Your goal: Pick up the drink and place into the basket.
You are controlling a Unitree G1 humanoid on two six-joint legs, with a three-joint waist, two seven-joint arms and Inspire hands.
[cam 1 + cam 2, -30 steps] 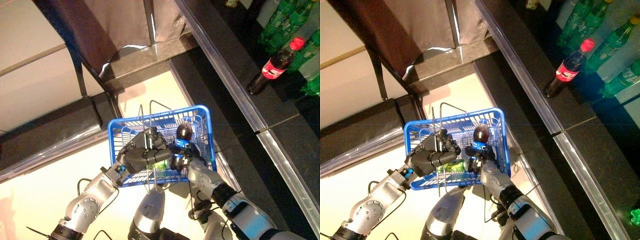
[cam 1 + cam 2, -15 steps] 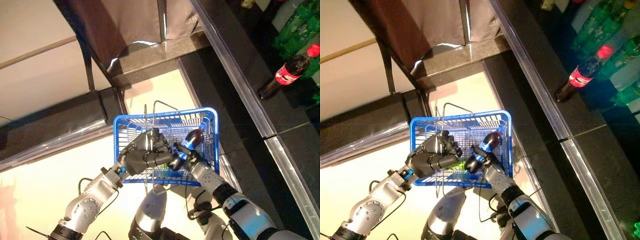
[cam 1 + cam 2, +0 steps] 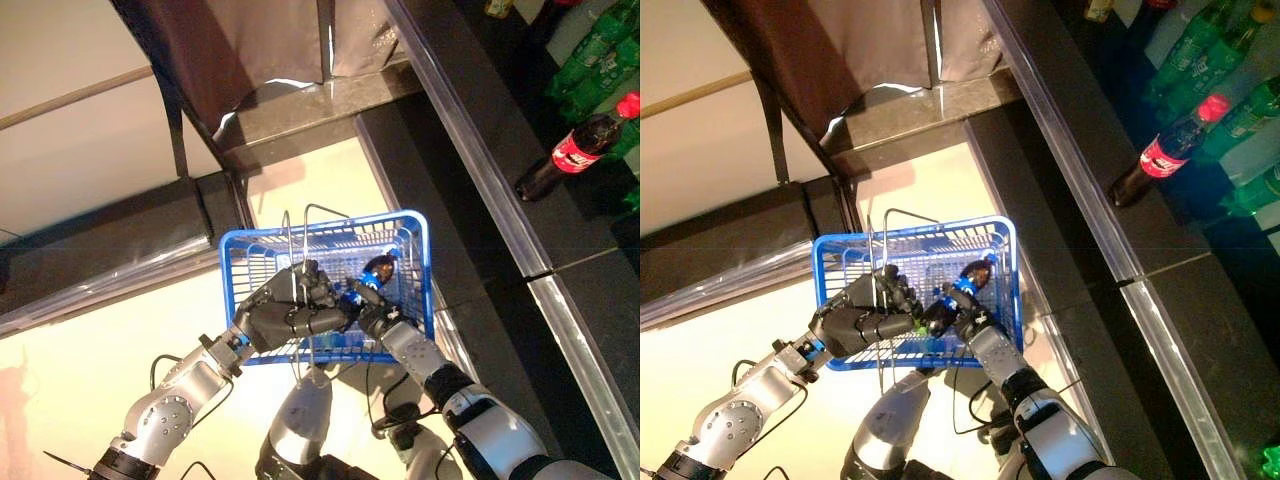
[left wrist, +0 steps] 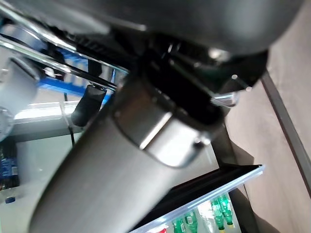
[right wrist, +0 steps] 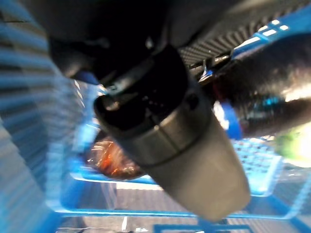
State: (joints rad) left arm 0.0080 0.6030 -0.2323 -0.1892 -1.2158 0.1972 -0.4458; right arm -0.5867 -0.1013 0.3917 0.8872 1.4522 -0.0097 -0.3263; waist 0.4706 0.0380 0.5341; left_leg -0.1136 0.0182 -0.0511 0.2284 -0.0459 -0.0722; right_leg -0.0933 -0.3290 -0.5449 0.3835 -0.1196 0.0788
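Note:
The blue basket (image 3: 418,262) hangs raised in front of me. My left hand (image 3: 285,318) is shut on its thin wire handles (image 3: 322,206). My right hand (image 3: 378,318) reaches over the basket's near rim and is opening to let go of a dark drink bottle with a blue label (image 3: 372,272). The bottle lies tilted inside the basket, its cap end away from my hand. It also shows in the right wrist view (image 5: 262,111), against the blue mesh. Something green (image 3: 930,340) lies low in the basket between the hands.
A dark shelf with a metal front edge (image 3: 480,170) runs along the right. On it stand a red-labelled cola bottle (image 3: 575,150) and green bottles (image 3: 595,50). A dark draped stand (image 3: 230,50) is ahead, and a low dark ledge (image 3: 100,260) at the left.
My right hand has lowered the dark bottle from upright above the rim to tilted down inside the basket. The camera shifted a little. My left hand keeps the handles.

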